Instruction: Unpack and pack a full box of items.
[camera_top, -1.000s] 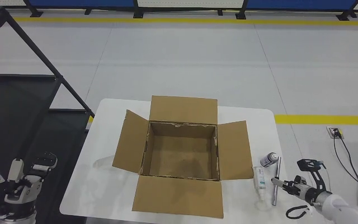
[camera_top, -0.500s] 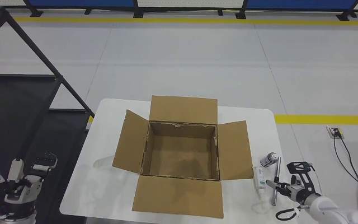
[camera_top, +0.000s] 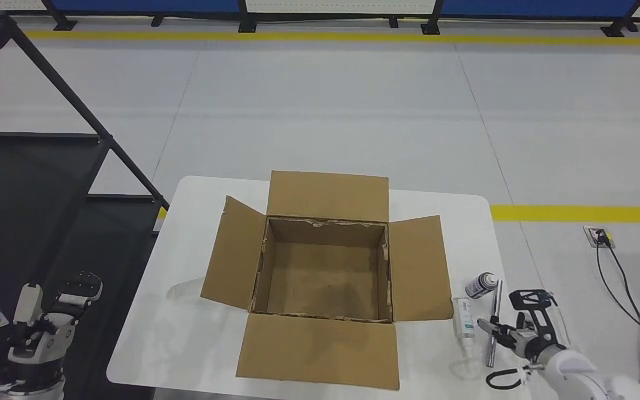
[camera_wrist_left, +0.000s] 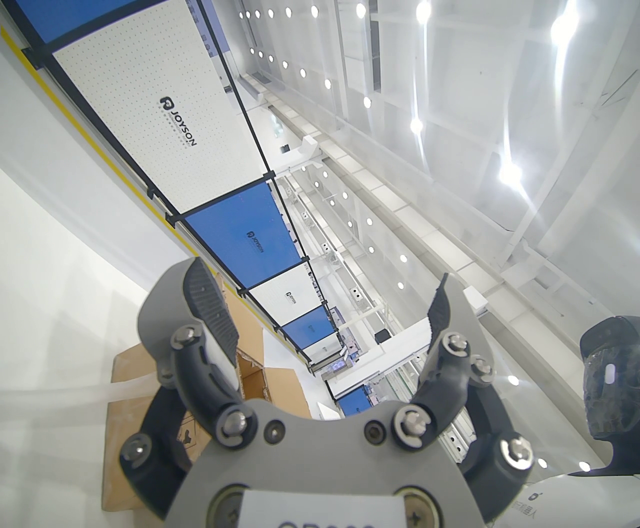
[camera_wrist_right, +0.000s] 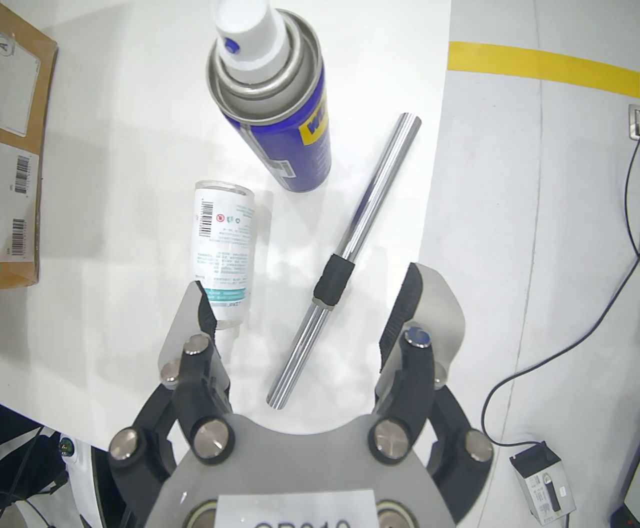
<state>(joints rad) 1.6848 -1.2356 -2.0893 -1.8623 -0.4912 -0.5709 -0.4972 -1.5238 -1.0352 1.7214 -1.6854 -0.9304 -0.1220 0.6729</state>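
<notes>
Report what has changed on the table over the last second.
The right gripper moved in from the edge of the table toward the box. It now hangs over the metal rod, fingers open, holding nothing. Nothing was gripped or released. The rod, spray can, small bottle, box and left gripper stayed where they were.

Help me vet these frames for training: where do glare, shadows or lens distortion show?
Left wrist view: ceiling lights flare into streaks, and the straight wall panels bow, fisheye-like. Right wrist view: bright streaks run along the metal rod; the table edge curves. Top view: even light, with soft shade inside the box.
</notes>
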